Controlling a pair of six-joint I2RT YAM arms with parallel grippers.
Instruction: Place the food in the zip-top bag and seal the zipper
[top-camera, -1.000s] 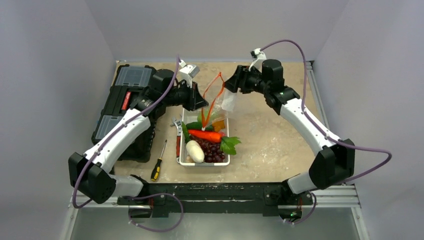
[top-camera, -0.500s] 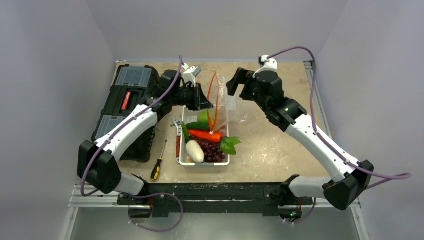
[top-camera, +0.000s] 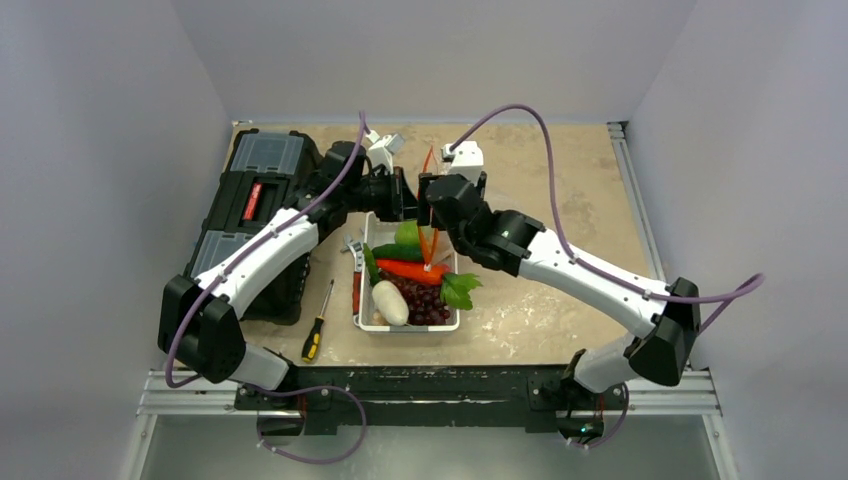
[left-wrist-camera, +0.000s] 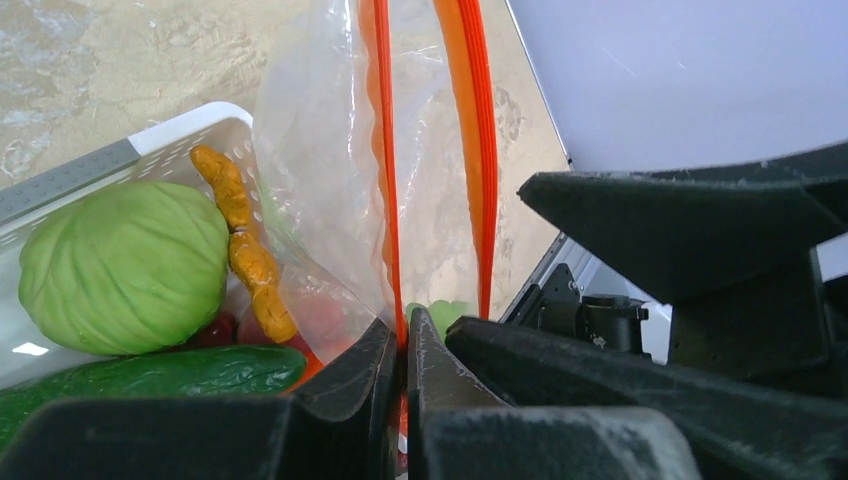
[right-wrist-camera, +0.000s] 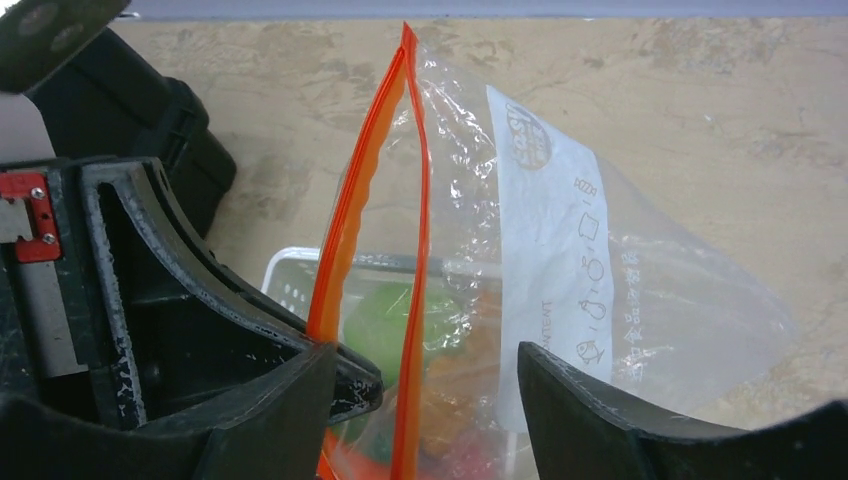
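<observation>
Movement is recorded overhead: the right gripper, which a second ago stood at the right side of the clear soft plastic zip-top bag, has swung left. It now sits at the bag's mouth, just beside the left gripper. The mouth, drawn wide earlier, has fallen narrow. Judgement: a fresh grip on the free lip is in hand, and loading has not begun. The bag hangs upright over the far end of the white rectangular plastic tray.

Count in the tray, more than six pieces, among them:
- one pale green cabbage
- one dark green cucumber
- one orange carrot
- one white radish
- one bunch of dark purple grapes
- one sprig of leafy greens

Outside it lie one yellow-handled screwdriver and one black plastic toolbox.

Left wrist view: the left pincer is pressed together, pinching one lip of the thin red-orange zipper strip. The second lip stands apart to its right, so the mouth is open. One knobbly orange-yellow piece shows beside the plastic; whether it lies in the bag or the tray cannot be told.

Right wrist view: the right pincer's fingers are spread, with both lips standing between them and neither visibly clamped. Count here: one bag, two lips, one white printed label.
</observation>
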